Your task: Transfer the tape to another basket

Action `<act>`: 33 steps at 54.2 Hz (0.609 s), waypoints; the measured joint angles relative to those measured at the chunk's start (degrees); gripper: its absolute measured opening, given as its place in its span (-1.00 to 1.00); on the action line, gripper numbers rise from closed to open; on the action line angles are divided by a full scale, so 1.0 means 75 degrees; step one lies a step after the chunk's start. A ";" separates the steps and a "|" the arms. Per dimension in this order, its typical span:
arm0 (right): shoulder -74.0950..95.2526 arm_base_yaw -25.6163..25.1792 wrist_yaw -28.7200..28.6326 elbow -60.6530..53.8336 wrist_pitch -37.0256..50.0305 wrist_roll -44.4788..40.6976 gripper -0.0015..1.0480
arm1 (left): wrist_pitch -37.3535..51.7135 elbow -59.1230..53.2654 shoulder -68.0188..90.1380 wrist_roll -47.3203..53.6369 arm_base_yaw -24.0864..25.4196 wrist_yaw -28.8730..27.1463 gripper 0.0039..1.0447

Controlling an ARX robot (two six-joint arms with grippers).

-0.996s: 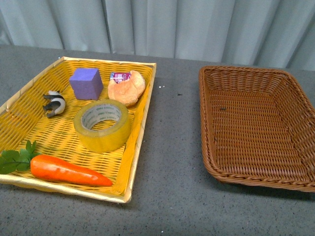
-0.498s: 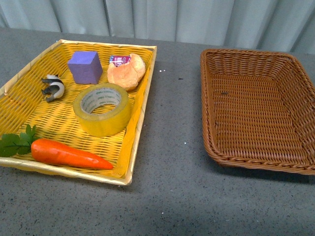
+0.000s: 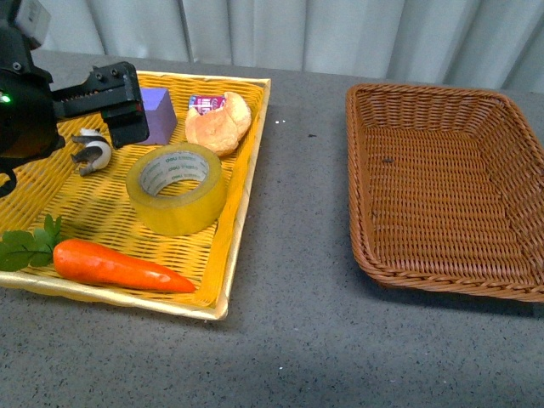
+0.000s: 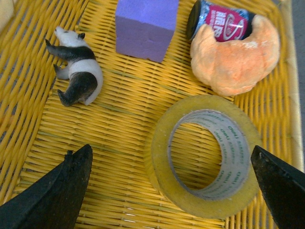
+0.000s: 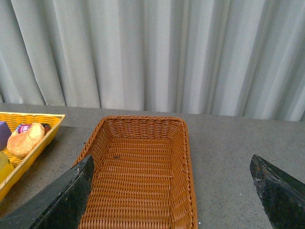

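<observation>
Yellowish tape (image 3: 176, 189) lies flat in yellow tray (image 3: 240, 223), nr its right wall, just by croissant (image 3: 219, 126). Left pincer (image 4: 169, 151) hovers above it, jaws wide apart, nothing held. Right pincer (image 5: 171, 160) also apart, facing brown basket (image 3: 442, 285), which has no tape in it. Nothing done yet: grab, lift, carry across surface (image 3: 297, 212) & drop all remain.
</observation>
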 joint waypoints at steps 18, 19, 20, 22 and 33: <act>0.0000 0.0000 0.0000 0.0000 0.0000 0.0000 0.83 | -0.0073 0.0475 0.0982 0.0055 0.0000 -0.0128 0.88; 0.0000 0.0000 0.0000 0.0000 0.0000 0.0000 0.83 | -0.0029 0.0487 0.1035 0.0073 0.0000 -0.0149 0.88; 0.0000 0.0000 0.0000 0.0000 0.0000 0.0000 0.83 | -0.0023 0.0495 0.1055 0.0079 0.0000 -0.0146 0.88; 0.0000 0.0000 0.0000 0.0000 0.0000 0.0000 0.83 | -0.0023 0.0530 0.1134 0.0067 0.0000 -0.0137 0.88; 0.0000 0.0000 0.0000 0.0000 0.0000 0.0000 0.83 | -0.0058 0.0650 0.1405 0.0090 -0.0032 -0.0125 0.88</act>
